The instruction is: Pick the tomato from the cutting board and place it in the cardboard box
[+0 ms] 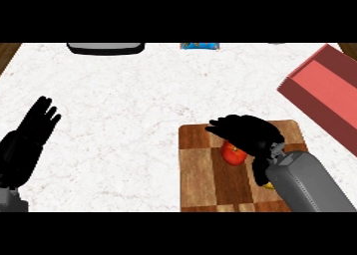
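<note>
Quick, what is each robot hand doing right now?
Left hand: open, resting, holding nothing.
Right hand: open over the tomato, fingers stretched out; not gripping it yet.

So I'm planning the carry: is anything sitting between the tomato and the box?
Nothing visible. The tomato lies on the cutting board under the right hand; only bare counter separates the board from the reddish box at upper right.

No readable text, labels or numbers anywhere.
</note>
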Robot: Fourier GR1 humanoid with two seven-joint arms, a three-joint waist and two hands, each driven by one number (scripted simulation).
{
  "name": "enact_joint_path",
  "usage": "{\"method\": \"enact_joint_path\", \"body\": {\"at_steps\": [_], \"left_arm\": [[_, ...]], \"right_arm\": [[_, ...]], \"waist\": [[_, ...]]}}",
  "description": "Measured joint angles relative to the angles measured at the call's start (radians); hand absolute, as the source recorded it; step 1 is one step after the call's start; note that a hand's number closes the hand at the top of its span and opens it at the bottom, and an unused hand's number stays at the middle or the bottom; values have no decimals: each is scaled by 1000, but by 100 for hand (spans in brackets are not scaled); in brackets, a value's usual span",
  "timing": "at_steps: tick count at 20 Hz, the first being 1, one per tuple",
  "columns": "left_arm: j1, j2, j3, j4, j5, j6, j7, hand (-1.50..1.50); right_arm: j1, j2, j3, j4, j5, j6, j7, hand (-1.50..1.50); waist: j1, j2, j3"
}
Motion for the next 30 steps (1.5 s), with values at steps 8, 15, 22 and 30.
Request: {"method": "enact_joint_path", "body": {"at_steps": [8, 15, 22, 30], "left_arm": [[-10, -3, 15, -5, -4, -6, 15, 0], [-25, -2, 28, 15, -6, -16, 10, 0], [-17, -10, 33, 23, -9, -22, -5, 0], [-3, -9, 36, 22, -10, -30, -13, 0]], "right_arm": [[-1, 20, -16, 82, 56, -75, -64, 150], [4, 36, -8, 87, 86, -140, -146, 150], [21, 53, -108, 143, 104, -206, -102, 150], [92, 58, -304, 119, 100, -272, 103, 150]], "waist": [[0, -1, -1], [-1, -1, -1], [-3, -3, -1], [-9, -2, -1]]}}
